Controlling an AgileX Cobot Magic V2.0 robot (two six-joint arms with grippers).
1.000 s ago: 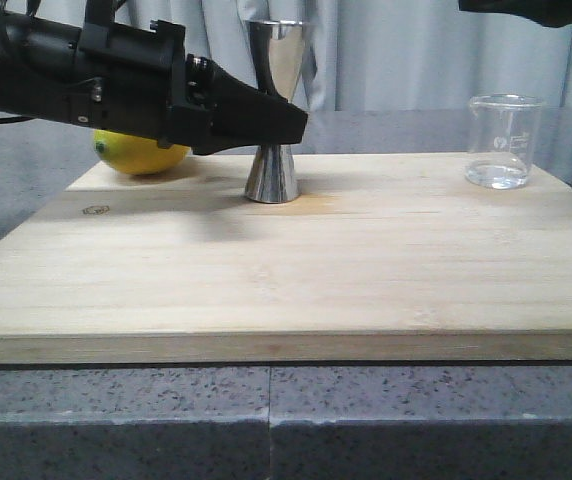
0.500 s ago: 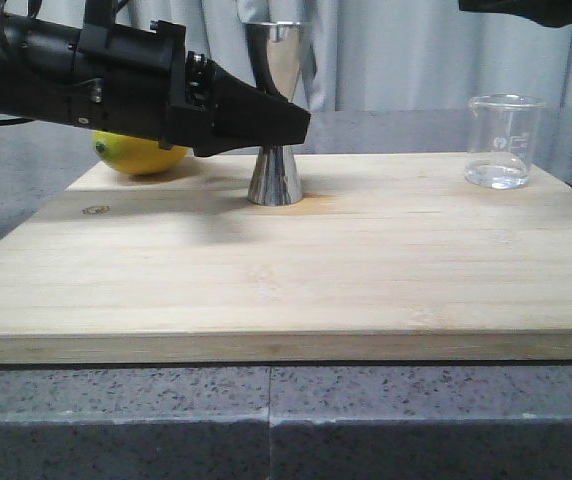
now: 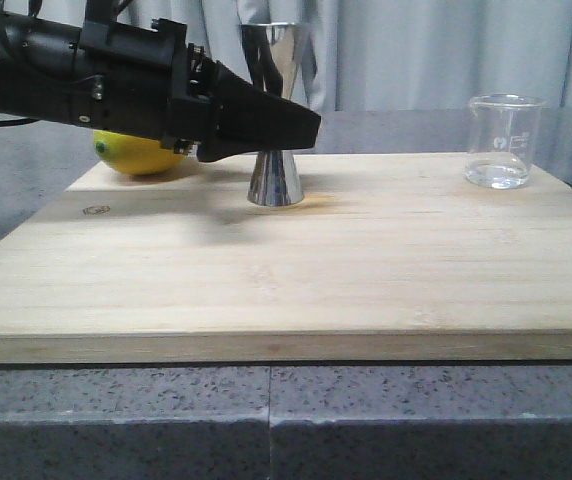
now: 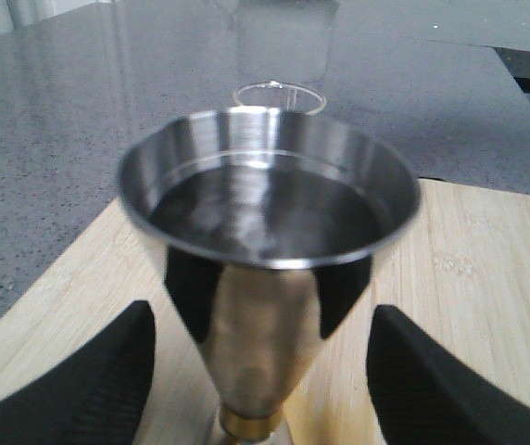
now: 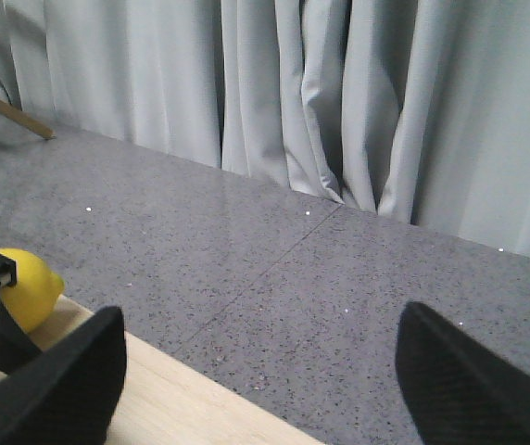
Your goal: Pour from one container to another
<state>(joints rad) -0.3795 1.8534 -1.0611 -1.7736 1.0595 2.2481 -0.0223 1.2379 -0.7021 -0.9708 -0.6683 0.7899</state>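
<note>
The steel jigger (image 3: 275, 178) stands upright on the wooden board (image 3: 286, 280), left of centre and towards the back. My left gripper (image 3: 306, 125) reaches in from the left at the height of its waist. In the left wrist view the jigger (image 4: 270, 195) sits between the two black fingers (image 4: 89, 380), with a gap on each side. Its gold band (image 4: 246, 426) shows low between them. The gripper (image 4: 260, 315) is open. The glass beaker (image 3: 504, 140) stands at the board's back right corner. My right gripper (image 5: 260, 362) is open over the board's far edge, holding nothing.
A yellow lemon (image 3: 136, 155) lies on the board's back left corner, behind my left arm, and the lemon (image 5: 26, 283) also shows in the right wrist view. Grey speckled counter (image 3: 286, 420) surrounds the board. Pale curtains (image 5: 339, 102) hang behind.
My left gripper has opened wider around the jigger's waist. The dark right arm at the top right of the front view has gone out of frame.
</note>
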